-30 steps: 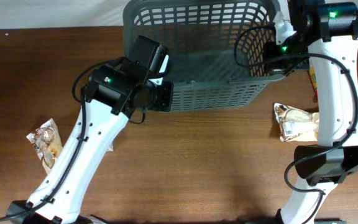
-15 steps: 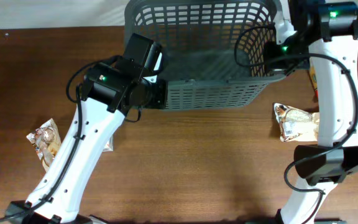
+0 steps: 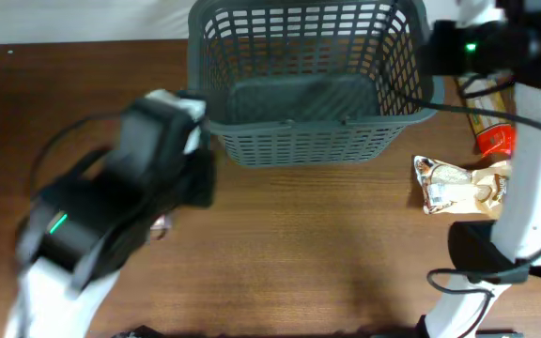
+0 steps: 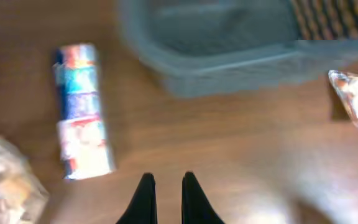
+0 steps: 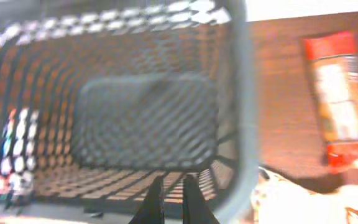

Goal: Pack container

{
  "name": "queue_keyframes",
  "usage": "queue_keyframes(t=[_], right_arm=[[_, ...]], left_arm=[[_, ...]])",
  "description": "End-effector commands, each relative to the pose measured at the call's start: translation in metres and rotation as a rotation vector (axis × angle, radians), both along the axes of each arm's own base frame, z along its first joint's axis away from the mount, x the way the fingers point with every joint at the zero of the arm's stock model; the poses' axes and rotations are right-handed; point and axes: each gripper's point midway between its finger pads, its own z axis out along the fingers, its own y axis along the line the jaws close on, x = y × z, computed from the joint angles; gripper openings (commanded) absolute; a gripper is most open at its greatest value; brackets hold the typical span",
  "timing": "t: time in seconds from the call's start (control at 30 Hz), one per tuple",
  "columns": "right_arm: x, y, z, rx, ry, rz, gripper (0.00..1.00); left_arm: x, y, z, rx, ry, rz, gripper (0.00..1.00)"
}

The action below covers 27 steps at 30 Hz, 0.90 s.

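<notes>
The container, a dark grey lattice basket [image 3: 308, 141], stands at the back middle of the table and looks empty inside. It also shows in the left wrist view [image 4: 229, 81] and the right wrist view [image 5: 148, 118]. My left arm [image 3: 130, 188] is blurred, in front of and left of the basket. My left gripper [image 4: 166, 182] is shut on nothing, above bare table. My right gripper [image 5: 171, 185] is shut on nothing, hanging over the basket's right end near its rim [image 5: 244, 143].
A colourful striped packet [image 4: 82, 118] and a clear snack bag [image 4: 5, 183] lie left of the basket. A red packet [image 3: 496, 141] and a silvery snack bag [image 3: 451, 183] lie to its right. The table's back edge runs behind the basket.
My left arm has swung away from the basket's front left corner, down and to the left. My right arm has lifted off the basket's right side. The basket now sits square.
</notes>
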Motion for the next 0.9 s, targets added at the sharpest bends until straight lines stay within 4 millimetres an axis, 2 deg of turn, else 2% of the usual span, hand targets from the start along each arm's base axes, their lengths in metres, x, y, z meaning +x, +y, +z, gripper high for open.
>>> queue_keyframes(t=[0.0,0.03,0.07,0.1,0.2,0.4,0.63,0.73,0.87], right_arm=[[-0.012,-0.064,0.016,-0.025,-0.038,-0.282,0.04],[-0.014,-0.092,0.012,-0.007,-0.024,-0.373,0.04],[-0.016,-0.105,0.009,0.007,-0.013,-0.422,0.04],[-0.016,-0.117,0.004,0.02,0.003,-0.458,0.04],[-0.014,-0.136,-0.009,0.05,0.038,-0.487,0.04],[0.01,-0.141,-0.047,0.03,0.124,-0.386,0.04],[0.039,-0.138,-0.103,0.049,0.249,-0.347,0.04],[0.052,-0.122,-0.116,0.114,0.257,-0.239,0.04],[0.061,-0.114,-0.124,0.161,0.258,-0.204,0.04]], left_arm=[[-0.016,0.053,0.015,0.071,-0.071,0.195,0.02],[-0.028,0.068,0.017,0.072,-0.068,0.235,0.01],[-0.033,0.074,0.016,0.076,-0.061,0.252,0.02],[-0.038,0.08,0.015,0.077,-0.051,0.273,0.02],[-0.049,0.093,0.012,0.084,-0.027,0.319,0.01],[-0.053,0.099,0.009,0.095,-0.005,0.341,0.02],[-0.051,0.098,0.007,0.099,0.006,0.34,0.02],[-0.052,0.098,0.006,0.101,0.01,0.34,0.02],[-0.052,0.098,0.006,0.1,0.011,0.339,0.02]])
